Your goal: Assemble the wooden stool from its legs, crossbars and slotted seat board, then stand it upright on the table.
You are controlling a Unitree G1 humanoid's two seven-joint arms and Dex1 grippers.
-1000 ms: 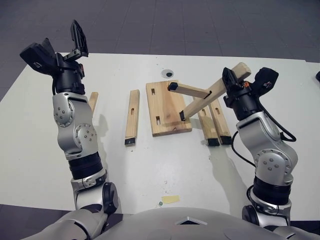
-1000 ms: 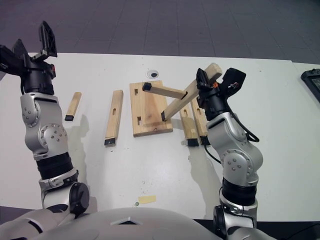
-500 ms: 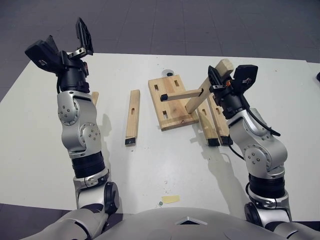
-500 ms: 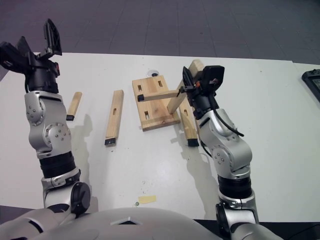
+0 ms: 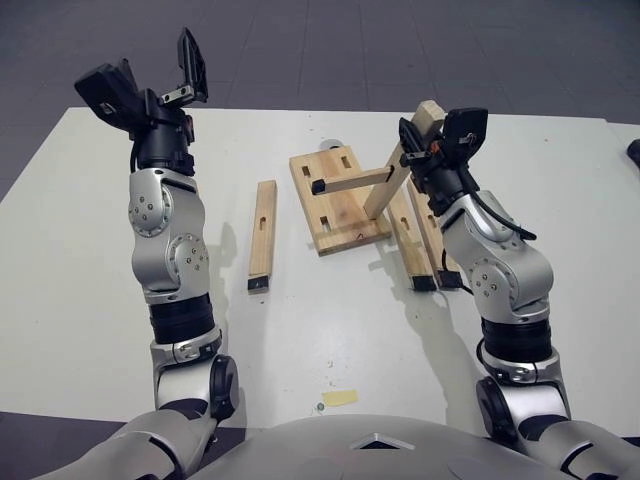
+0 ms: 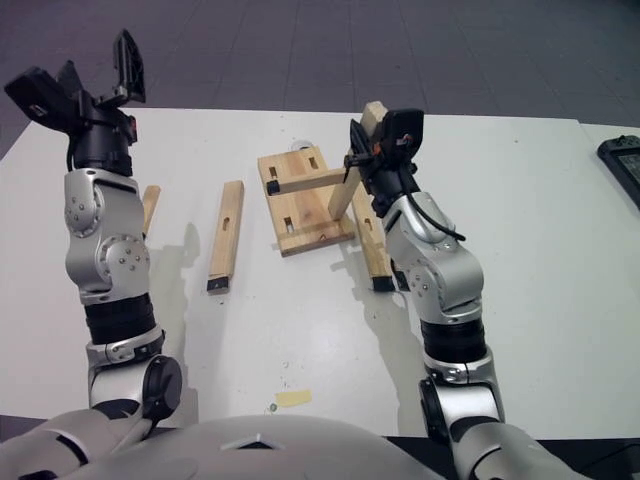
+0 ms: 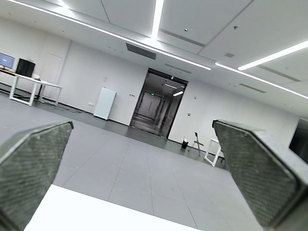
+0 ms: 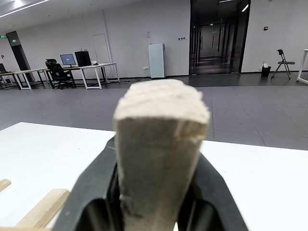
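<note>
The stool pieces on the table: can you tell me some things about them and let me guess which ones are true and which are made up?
1. The right gripper holds a leg with a crossbar joined to it. True.
2. The left gripper is squeezing a piece of wood. False: its fingers are open and empty, raised above the table.
3. The seat board lies flat on the table. True.
4. The stool already stands on four legs. False: a lone leg lies left of the seat board, and two legs lie side by side on its right.
</note>
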